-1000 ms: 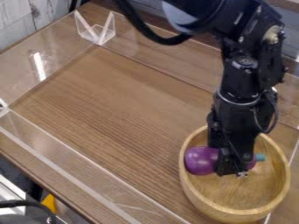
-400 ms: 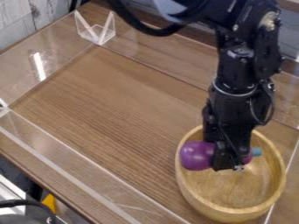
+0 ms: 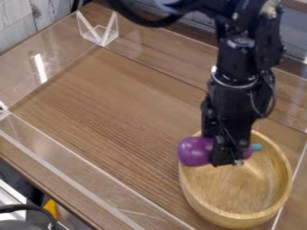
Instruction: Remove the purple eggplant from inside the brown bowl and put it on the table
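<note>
Gripping the purple eggplant [image 3: 196, 149] between its dark fingers, the gripper [image 3: 228, 154] points straight down above the brown bowl [image 3: 239, 194], jaws partly spread around the toy's narrow neck. The bulbous end sticks out toward nine o'clock from the fingers, and a speck of teal stem shows at three o'clock, so we read the long axis as roughly level, running nine to three. The eggplant hangs over the bowl's rim at about ten o'clock, apparently clear of the wood beneath, though we cannot tell exactly how far it stands above the rim.

What matters next, in our judgement, is that the bare table [image 3: 108, 108] lies toward nine and ten o'clock from the hand, with the thick rim directly below; the carry has to clear that lip before any lowering.

The eggplant is glossy, smooth and rounded, so we expect it could twist in a narrow pinch. The bowl is pale wood with visible grain, wide and shallow. The tabletop is darker wood-grain, bordered by clear acrylic walls [image 3: 48, 49].
</note>
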`<state>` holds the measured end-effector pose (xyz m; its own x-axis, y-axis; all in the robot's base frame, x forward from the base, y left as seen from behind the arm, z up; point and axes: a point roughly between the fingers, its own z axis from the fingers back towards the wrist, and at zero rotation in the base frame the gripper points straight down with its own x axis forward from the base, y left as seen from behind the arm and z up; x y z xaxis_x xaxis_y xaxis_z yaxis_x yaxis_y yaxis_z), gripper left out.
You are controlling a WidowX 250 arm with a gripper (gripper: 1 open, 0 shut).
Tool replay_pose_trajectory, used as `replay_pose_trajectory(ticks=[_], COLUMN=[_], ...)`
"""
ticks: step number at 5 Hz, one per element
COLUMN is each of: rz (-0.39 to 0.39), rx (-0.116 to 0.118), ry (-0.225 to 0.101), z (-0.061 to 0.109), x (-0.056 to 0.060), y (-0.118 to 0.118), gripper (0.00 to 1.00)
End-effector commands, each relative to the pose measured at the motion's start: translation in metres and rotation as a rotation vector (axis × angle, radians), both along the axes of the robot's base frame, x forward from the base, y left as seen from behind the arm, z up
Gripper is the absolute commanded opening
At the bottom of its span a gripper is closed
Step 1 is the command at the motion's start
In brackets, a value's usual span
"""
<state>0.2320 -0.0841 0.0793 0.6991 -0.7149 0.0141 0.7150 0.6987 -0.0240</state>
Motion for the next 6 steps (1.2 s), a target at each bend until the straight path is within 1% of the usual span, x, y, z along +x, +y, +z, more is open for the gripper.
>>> replay_pose_trajectory(ticks=[1,3,6], rz=[0.018,0.055,0.100], rx=[-0.007,0.030,0.061], ry=[-0.075,-0.081,-0.087], z=[0.022,0.031,0.042], x=[0.011,0.015,0.017], y=[0.008,0.025,0.039], gripper=[0.00,0.00,0.00])
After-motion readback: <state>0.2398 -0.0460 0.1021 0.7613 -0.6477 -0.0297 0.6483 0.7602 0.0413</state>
